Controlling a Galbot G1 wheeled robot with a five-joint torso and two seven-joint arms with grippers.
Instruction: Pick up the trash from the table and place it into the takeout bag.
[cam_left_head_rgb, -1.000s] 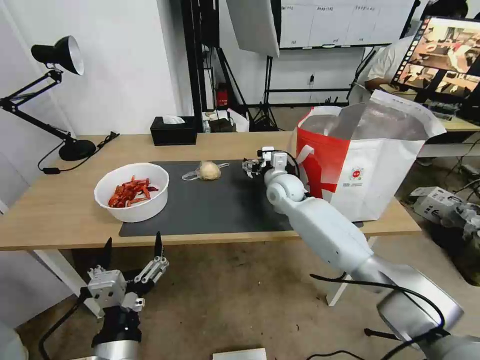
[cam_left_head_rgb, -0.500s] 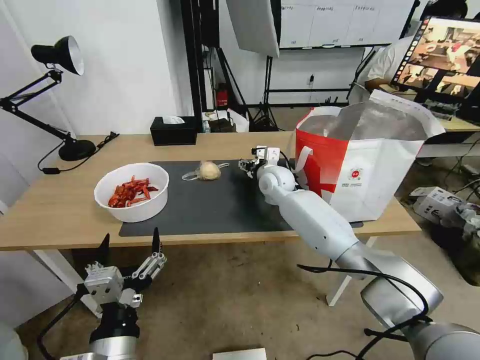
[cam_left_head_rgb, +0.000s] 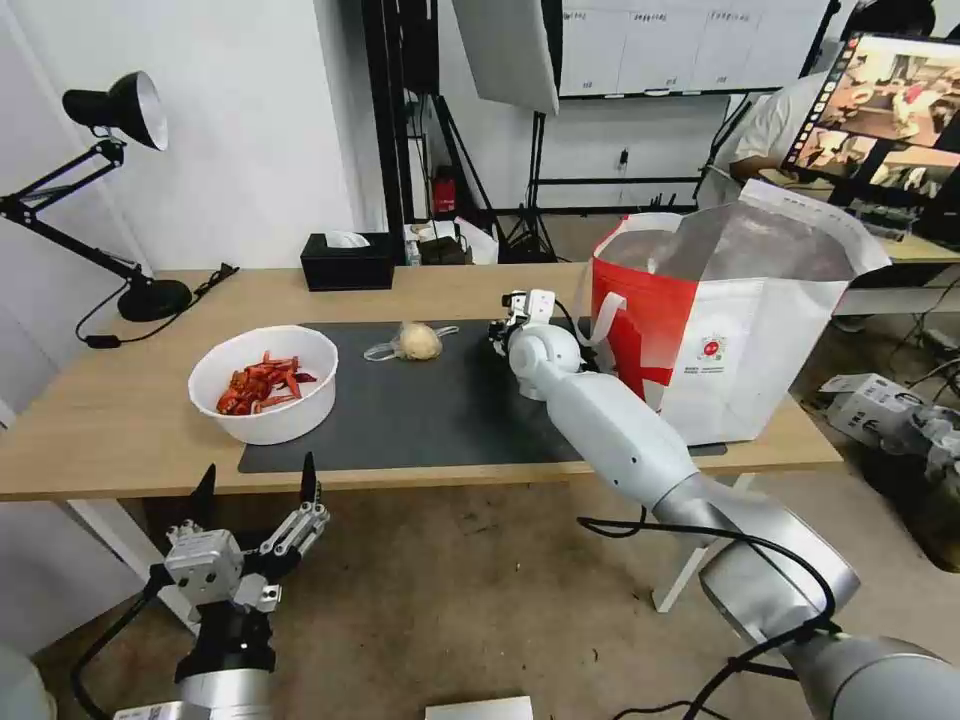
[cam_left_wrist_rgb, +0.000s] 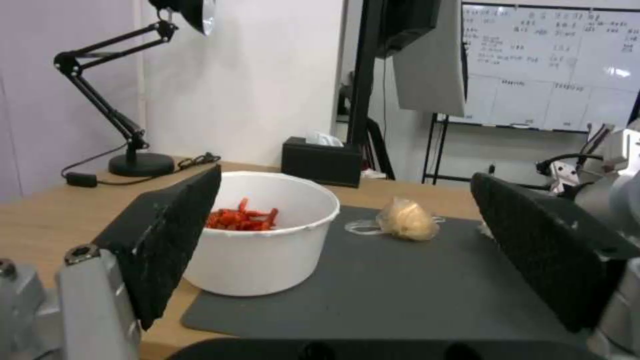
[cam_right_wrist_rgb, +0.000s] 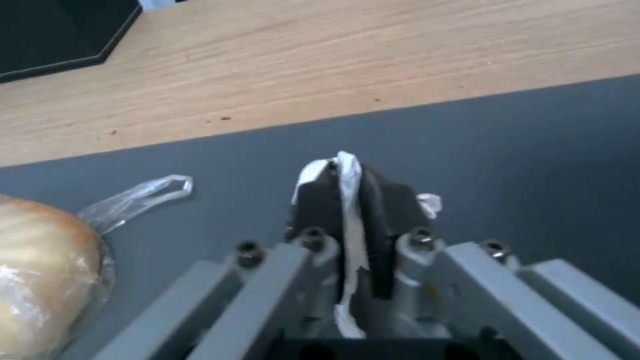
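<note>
My right gripper (cam_left_head_rgb: 503, 334) hovers low over the back right of the dark mat (cam_left_head_rgb: 430, 410), just left of the red-and-white takeout bag (cam_left_head_rgb: 740, 350). In the right wrist view the right gripper (cam_right_wrist_rgb: 352, 181) is shut on a strip of crumpled white tissue (cam_right_wrist_rgb: 345, 166). The clear-wrapped yellowish lump (cam_left_head_rgb: 418, 341) (cam_right_wrist_rgb: 40, 280) (cam_left_wrist_rgb: 407, 220) lies on the mat to the gripper's left. A white bowl (cam_left_head_rgb: 280, 425) (cam_left_wrist_rgb: 267, 260) of red shells sits at the mat's left end. My left gripper (cam_left_head_rgb: 258, 480) (cam_left_wrist_rgb: 345, 175) hangs open in front of the table's (cam_left_head_rgb: 120, 420) front edge.
A black tissue box (cam_left_head_rgb: 347, 262) stands at the table's back edge. A black desk lamp (cam_left_head_rgb: 155, 298) occupies the far left corner. The bag stands open at the table's right end. A carton (cam_left_head_rgb: 868, 400) lies on the floor to the right.
My right arm's wrist has swung left and toward the back of the table, while its gripper stays over the same spot on the mat. The left gripper has barely shifted.
</note>
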